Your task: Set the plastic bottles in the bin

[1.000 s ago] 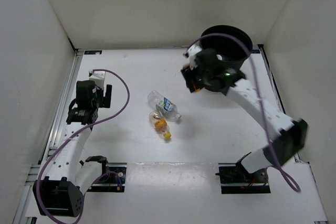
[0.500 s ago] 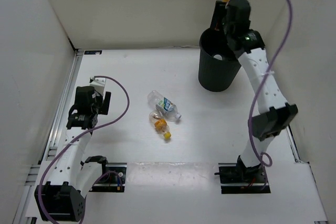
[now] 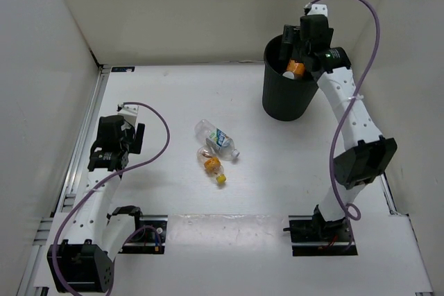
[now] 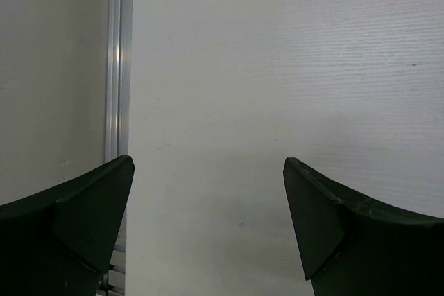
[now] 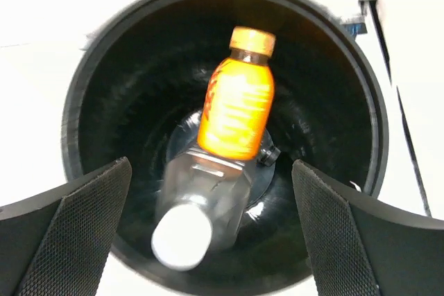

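Observation:
The black bin (image 3: 284,105) stands at the back right. My right gripper (image 3: 291,48) hangs open over its mouth. In the right wrist view the small orange bottle (image 5: 236,95) is loose inside the bin (image 5: 69,123), apart from both fingers of the right gripper (image 5: 211,163). It lies over a clear bottle with a white cap (image 5: 198,223). The orange bottle also shows in the top view (image 3: 295,68). The clear bottle with the blue-white label (image 3: 216,139) and the small yellow-capped bottle (image 3: 211,166) lie mid-table. My left gripper (image 3: 128,136) is open and empty at the left (image 4: 208,161).
White walls enclose the table on the left, back and right. A metal rail (image 4: 116,67) runs along the left edge, close to my left gripper. Purple cables loop over both arms.
My right arm swung up from beside the bin to over its mouth and let go of the orange bottle, which is now inside. My left gripper drifted slightly toward the near edge.

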